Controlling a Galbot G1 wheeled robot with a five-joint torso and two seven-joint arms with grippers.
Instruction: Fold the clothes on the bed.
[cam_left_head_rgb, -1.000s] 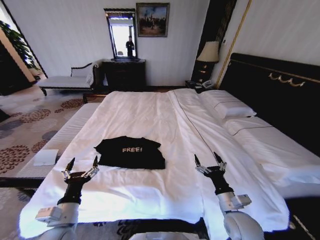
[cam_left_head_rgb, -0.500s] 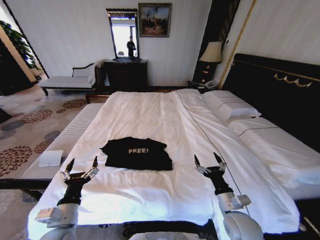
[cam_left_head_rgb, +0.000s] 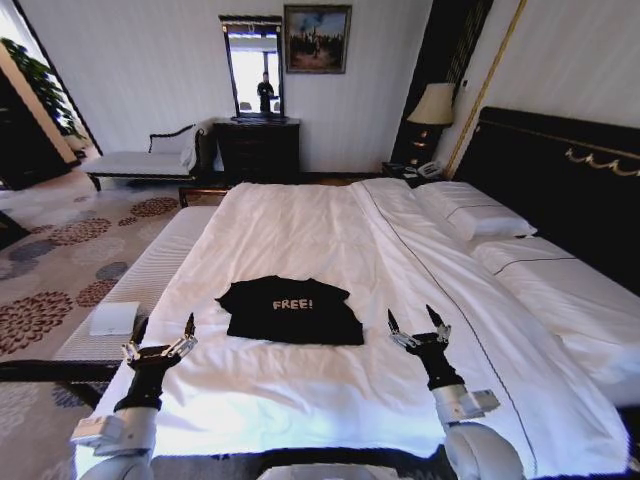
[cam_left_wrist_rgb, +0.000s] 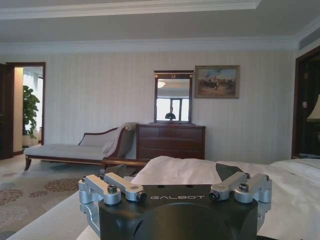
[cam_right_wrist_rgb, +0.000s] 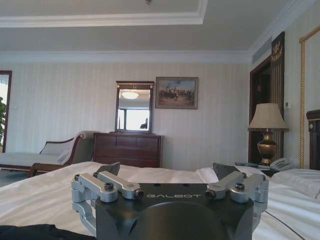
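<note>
A black T-shirt (cam_left_head_rgb: 290, 311) printed "FREE!" lies spread flat on the white sheet of the bed (cam_left_head_rgb: 300, 225), in front of me and between my two arms. Over the near edge of the bed, my left gripper (cam_left_head_rgb: 165, 327) is held open, short of the shirt and to its left. On the other side my right gripper (cam_left_head_rgb: 410, 319) is also open, to the right of the shirt. Neither touches the cloth. In the left wrist view the open left gripper (cam_left_wrist_rgb: 172, 174) points across the bed (cam_left_wrist_rgb: 195, 171). The right wrist view shows the open right gripper (cam_right_wrist_rgb: 170, 171) and a corner of the shirt (cam_right_wrist_rgb: 27, 233).
White pillows (cam_left_head_rgb: 470, 213) lie against the dark headboard (cam_left_head_rgb: 560, 180) on the right. A striped white bench (cam_left_head_rgb: 150, 265) with a white sheet of paper (cam_left_head_rgb: 112, 318) runs along the bed's left side. Beyond are a chaise (cam_left_head_rgb: 145, 160), a dresser (cam_left_head_rgb: 257, 150) and a lamp (cam_left_head_rgb: 434, 105).
The whole head view has shifted, so the camera moved; the bed and shirt now sit further right in the picture. Both grippers keep the same open pose.
</note>
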